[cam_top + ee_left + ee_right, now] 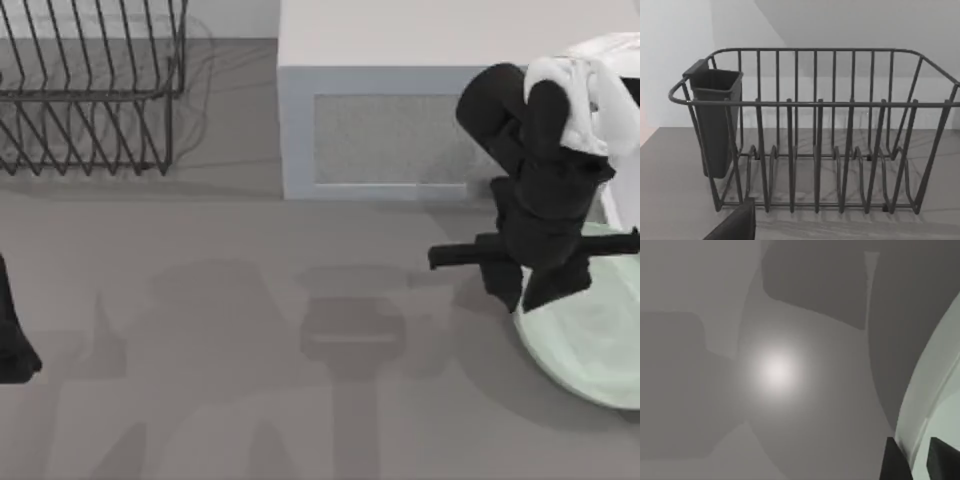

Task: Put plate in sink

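Plate (590, 345) at table's right, rim between right pincer (914, 462) fingers

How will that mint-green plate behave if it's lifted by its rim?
The plate looks rigid and smooth, so probably slippery. It is wide and shallow; held at its edge by the right gripper, it would likely tilt. Lying flat, it shouldn't roll.
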